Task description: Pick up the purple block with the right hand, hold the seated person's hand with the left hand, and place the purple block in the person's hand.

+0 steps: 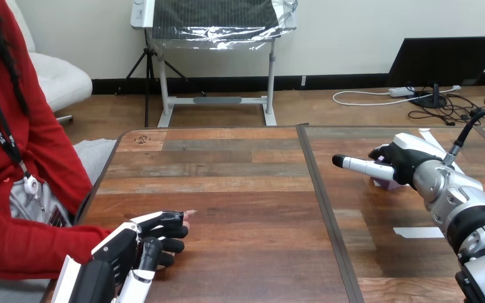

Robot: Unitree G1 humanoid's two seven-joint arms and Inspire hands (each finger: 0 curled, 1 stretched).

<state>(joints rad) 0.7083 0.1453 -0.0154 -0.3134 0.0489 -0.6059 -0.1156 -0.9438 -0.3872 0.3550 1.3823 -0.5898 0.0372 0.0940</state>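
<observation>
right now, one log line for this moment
left hand curled on person's hand | right hand over purple block, grip unclear | block not yet in person's hand

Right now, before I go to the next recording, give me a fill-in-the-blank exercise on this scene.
1. The right hand is over the purple block, to the ____ of the seam in the table.
2. The left hand has its fingers curled round the person's hand at the table's near-____ corner.
3. The strip of tape lying near the right hand is ____.

Missing words: right; left; white.
</observation>
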